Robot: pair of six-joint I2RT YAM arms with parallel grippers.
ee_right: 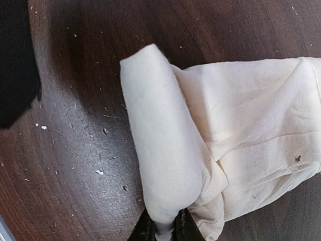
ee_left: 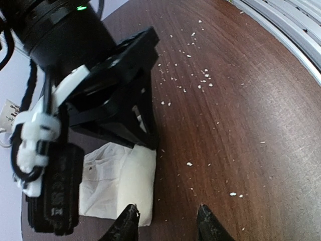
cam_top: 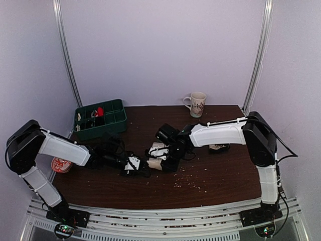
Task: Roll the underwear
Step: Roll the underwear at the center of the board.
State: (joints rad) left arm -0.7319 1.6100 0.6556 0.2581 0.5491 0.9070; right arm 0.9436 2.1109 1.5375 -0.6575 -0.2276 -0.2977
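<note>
Right wrist view showed the right fingers point(ee_right: 142, 232) clenched on the rolled end of the cream cloth underwear point(ee_right: 200, 140), apparently to keep the roll tight. The left fingers point(ee_left: 128, 223) stood parted, grasping nothing, over its edge, mid-frame in the top view, on the dark wooden bench point(ee_left: 241, 125), likely ready to steady it. Farther back sat a green plastic compartment tray point(cam_top: 108, 129).

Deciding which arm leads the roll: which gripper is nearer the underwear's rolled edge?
Right. The right gripper pinches the rolled edge itself; the left gripper hangs open beside the underwear, mostly over bare table.
</note>
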